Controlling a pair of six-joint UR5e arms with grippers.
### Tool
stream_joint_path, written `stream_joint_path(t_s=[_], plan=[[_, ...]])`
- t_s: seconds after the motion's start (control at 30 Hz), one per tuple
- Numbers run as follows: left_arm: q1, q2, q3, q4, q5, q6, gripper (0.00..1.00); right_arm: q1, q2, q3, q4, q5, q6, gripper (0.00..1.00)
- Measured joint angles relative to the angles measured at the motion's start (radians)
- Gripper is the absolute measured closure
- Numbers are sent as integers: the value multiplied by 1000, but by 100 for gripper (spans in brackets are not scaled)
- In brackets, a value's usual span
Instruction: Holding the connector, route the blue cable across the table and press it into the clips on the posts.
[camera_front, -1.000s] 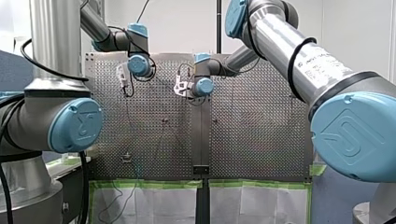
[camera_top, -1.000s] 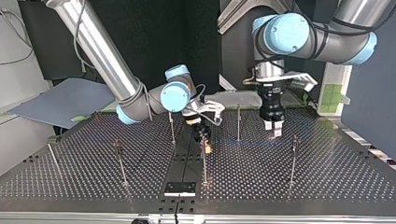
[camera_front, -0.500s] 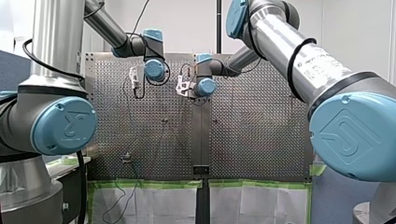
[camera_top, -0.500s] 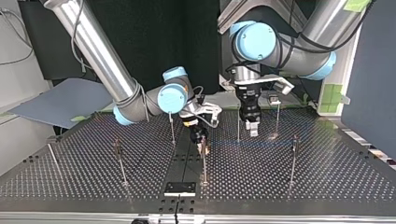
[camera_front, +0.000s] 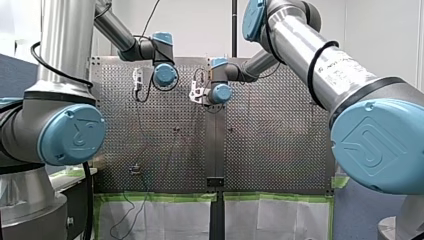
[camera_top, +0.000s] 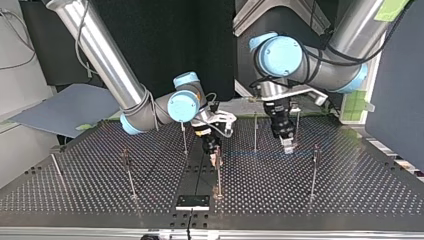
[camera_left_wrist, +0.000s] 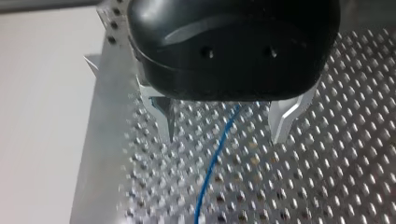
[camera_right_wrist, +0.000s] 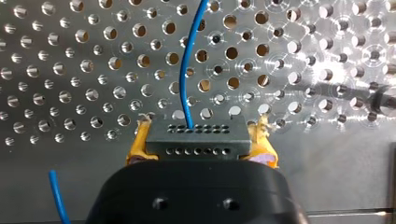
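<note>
My right gripper (camera_right_wrist: 200, 150) has yellow pads and is shut on the black connector (camera_right_wrist: 195, 137). The blue cable (camera_right_wrist: 189, 60) leaves the connector's top and runs ahead over the perforated table. In the top view that gripper (camera_top: 212, 151) is low beside the middle post (camera_top: 218, 172). The cable (camera_top: 250, 153) stretches from it toward my left gripper (camera_top: 288, 146). My left gripper (camera_left_wrist: 224, 135) is open just above the table, and the cable (camera_left_wrist: 215, 163) lies loose on the plate between its metal fingers (camera_left_wrist: 166, 119). In the front view both grippers, my left (camera_front: 136, 82) and my right (camera_front: 195, 93), work at the table's far end.
Several thin posts stand on the table (camera_top: 350, 190), among them one (camera_top: 255, 131) between the grippers, one (camera_top: 297, 125) beside my left gripper and one (camera_top: 314, 170) nearer the camera. A black plate (camera_top: 192, 202) sits at the near edge of the top view.
In the top view my left gripper swung toward the middle, then back to the right and lower, tilting. My right gripper edged slightly left, still holding the connector.
</note>
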Motion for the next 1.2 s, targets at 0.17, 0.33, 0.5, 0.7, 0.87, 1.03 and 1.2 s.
stream_joint_path(t_s=[0.17,0.33,0.5,0.7,0.87,1.03,1.2], plan=[[35,-2,5,9,29,45,0,0,0,0,-1,0,3,100],[32,-25,31,2,42,66,0,1,0,0,-2,1,4,100],[26,-57,65,13,39,65,0,0,0,0,-2,0,5,100],[30,-81,110,1,42,63,0,0,0,0,-3,1,5,100],[26,-106,151,-26,42,63,0,0,0,0,-5,1,5,100],[25,-110,178,-33,40,51,0,0,0,0,-5,0,5,100],[24,-110,181,-35,42,26,7,0,0,0,-5,0,5,100]])
